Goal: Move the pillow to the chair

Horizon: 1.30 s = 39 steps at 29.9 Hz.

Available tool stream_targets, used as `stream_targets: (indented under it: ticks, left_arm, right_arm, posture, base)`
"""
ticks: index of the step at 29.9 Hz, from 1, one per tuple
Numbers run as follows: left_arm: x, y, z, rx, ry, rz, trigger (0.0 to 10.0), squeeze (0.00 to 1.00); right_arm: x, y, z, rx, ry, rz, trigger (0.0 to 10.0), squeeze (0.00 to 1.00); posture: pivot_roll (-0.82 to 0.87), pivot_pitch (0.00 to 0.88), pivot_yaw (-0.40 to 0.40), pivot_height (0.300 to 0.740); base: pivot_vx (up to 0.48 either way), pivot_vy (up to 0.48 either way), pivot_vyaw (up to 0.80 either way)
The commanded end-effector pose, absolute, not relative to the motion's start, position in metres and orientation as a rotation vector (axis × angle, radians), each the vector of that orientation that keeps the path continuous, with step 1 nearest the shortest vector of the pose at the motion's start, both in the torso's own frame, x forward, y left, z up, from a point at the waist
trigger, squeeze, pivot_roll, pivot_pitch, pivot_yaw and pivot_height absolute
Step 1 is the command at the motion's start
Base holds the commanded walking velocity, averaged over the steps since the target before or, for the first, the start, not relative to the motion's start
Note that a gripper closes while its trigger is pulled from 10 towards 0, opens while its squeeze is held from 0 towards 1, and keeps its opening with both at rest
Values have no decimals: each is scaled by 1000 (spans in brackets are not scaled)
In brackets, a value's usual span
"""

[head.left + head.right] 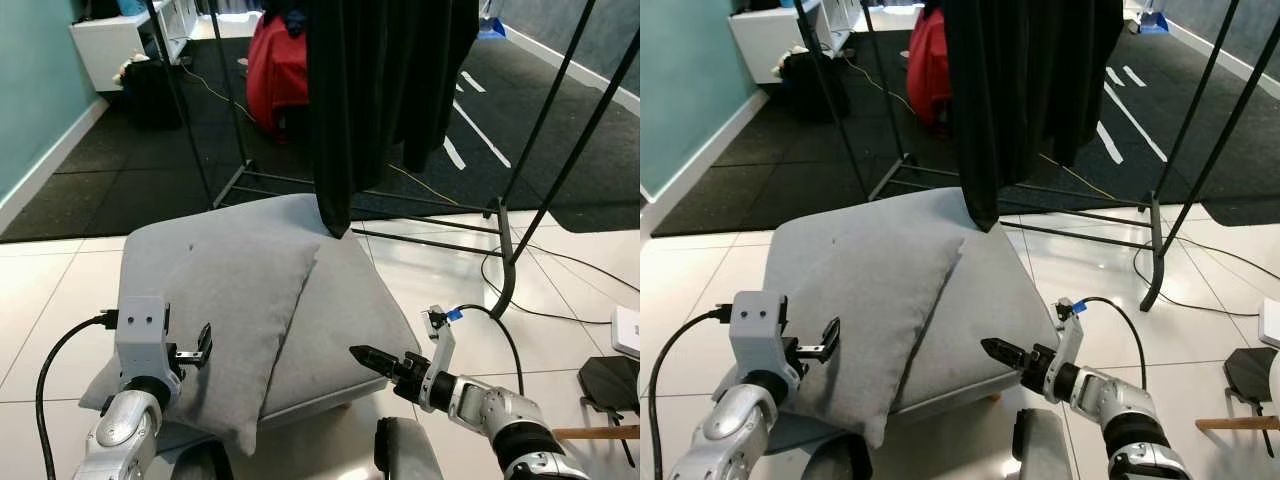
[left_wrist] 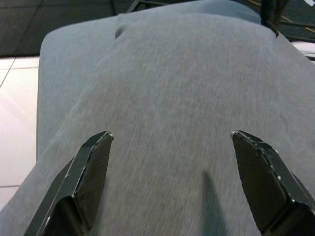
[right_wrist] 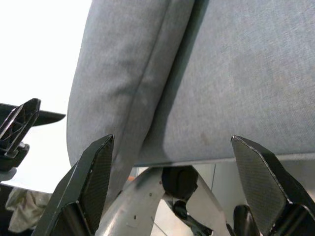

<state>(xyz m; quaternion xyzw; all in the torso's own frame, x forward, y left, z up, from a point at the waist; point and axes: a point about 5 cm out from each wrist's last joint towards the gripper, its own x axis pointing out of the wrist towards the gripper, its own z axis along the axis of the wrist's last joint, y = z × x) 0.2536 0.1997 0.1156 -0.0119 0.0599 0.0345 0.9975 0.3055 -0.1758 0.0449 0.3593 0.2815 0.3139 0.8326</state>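
— Looking through the head camera first: what do you have?

— I see a grey pillow (image 1: 225, 300) lying on the grey cushioned seat of a chair (image 1: 355, 310), leaning across its left half, with one corner hanging over the front edge. My left gripper (image 1: 203, 345) sits at the pillow's near left edge, just beside the fabric; from here I cannot tell whether it touches. My right gripper (image 1: 362, 354) hovers at the seat's front right edge, tips pointing left toward the pillow.

— And behind the chair?

— A black garment (image 1: 385, 90) hangs from a black metal rack (image 1: 560, 120), its lowest tip just above the far edge of the seat. A red bag (image 1: 277, 70) stands on the dark floor mat further back. A black cable (image 1: 525, 300) loops over the white tiled floor (image 1: 440, 265) to my right.

— Left wrist camera?

— I look along the pillow's top surface. Both fingers (image 2: 88, 169) are spread wide, with the grey fabric lying between and beyond them. The jaws are open wide and hold nothing.

— Right wrist camera?

— I see the seat's front edge and the pillow's seam (image 3: 147, 83) running up past it. These fingers (image 3: 93, 177) are also spread wide, empty. Under the seat I make out a silver part of my own body. The tips of the left gripper (image 3: 19, 123) show at the side against the bright floor.
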Motion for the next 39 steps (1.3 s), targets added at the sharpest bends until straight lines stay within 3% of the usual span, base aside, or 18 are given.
stream_targets:
  ticks: [1, 6, 12, 20, 27, 32, 36, 39]
  left_arm:
    - [254, 204, 122, -11, 114, 63, 10000, 0]
    - [257, 204, 126, -8, 103, 53, 10000, 0]
    - [267, 198, 137, 7, 77, 25, 10000, 0]
    - [268, 201, 140, 18, 74, 32, 10000, 0]
    - [268, 207, 147, 27, 63, 48, 10000, 0]
    - [261, 220, 145, 52, 90, 107, 10000, 0]
    - [258, 223, 140, 67, 112, 122, 10000, 0]
    - [247, 237, 120, 99, 223, 182, 10000, 0]
  right_arm:
    - [319, -167, 48, 696, 568, 587, 10000, 0]
    - [337, -152, 65, 665, 494, 576, 10000, 0]
    - [353, -99, 89, 542, 469, 711, 10000, 0]
    - [347, -91, 78, 545, 577, 724, 10000, 0]
    - [347, -66, 89, 632, 599, 823, 10000, 0]
    - [351, -47, 93, 459, 536, 819, 10000, 0]
    - [350, -47, 92, 435, 532, 824, 10000, 0]
    - [349, -50, 89, 425, 548, 800, 10000, 0]
  posture:
    - [-89, 115, 24, 495]
    - [-84, 123, 35, 495]
    - [-73, 132, 34, 495]
    - [-60, 157, 25, 495]
    - [-38, 193, 14, 495]
    - [-33, 221, 9, 495]
    - [-32, 226, 6, 495]
    - [-39, 233, 5, 495]
  base:
    - [0, 0, 0]
    - [0, 0, 0]
    - [0, 0, 0]
    - [0, 0, 0]
    - [0, 0, 0]
    - [0, 0, 0]
    - [0, 0, 394]
    - [0, 0, 788]
